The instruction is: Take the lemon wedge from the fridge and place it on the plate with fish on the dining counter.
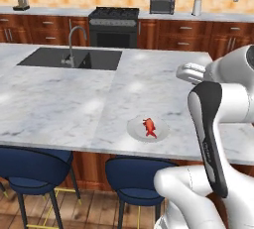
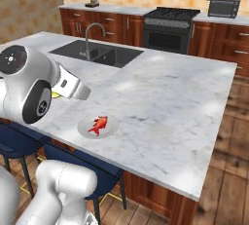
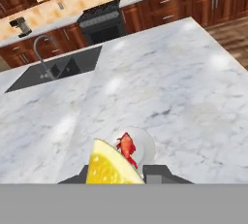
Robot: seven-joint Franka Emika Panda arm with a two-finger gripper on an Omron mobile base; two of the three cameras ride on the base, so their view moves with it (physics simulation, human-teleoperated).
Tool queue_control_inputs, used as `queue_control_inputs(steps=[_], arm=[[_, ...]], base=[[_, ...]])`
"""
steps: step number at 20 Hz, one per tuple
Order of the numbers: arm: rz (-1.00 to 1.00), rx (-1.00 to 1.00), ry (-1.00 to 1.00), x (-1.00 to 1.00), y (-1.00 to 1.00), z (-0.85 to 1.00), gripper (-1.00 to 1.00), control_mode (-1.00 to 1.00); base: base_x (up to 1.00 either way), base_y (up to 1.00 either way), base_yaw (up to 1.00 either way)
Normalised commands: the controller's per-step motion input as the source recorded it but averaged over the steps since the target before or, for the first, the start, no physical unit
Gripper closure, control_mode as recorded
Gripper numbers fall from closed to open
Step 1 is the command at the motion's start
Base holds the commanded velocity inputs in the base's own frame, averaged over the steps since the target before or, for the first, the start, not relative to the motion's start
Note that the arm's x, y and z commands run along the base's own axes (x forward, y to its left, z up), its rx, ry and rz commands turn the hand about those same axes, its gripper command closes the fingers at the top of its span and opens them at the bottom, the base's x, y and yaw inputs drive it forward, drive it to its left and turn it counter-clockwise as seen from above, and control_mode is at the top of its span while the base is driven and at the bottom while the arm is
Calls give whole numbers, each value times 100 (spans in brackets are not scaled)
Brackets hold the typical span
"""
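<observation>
A wood-cabinet kitchen with tan tiles surrounds the veined marble desk (image 1: 59, 99), smooth and glossy. The lemon wedge (image 3: 110, 166), a bright yellow pulpy slice with a curved rind, sits pinched in the pincer (image 3: 116, 177), whose jaws are drawn in narrow on it, held above the desk just short of the plate (image 3: 145, 146). That round white plate carries a small red fish (image 3: 127, 148) near the desk's front edge, likely within easy reach. Beyond lie the dark inset sink (image 1: 69, 58) and curved steel tap (image 1: 74, 42).
</observation>
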Motion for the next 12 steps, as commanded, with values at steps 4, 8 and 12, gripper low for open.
queue_control_inputs(steps=[4,8,12], arm=[[34,1,16,76,2,-46,100,-100],[26,0,21,100,48,-81,100,-100],[13,0,19,98,75,-72,100,-100]], base=[[0,0,0],[0,0,0],[0,0,0]])
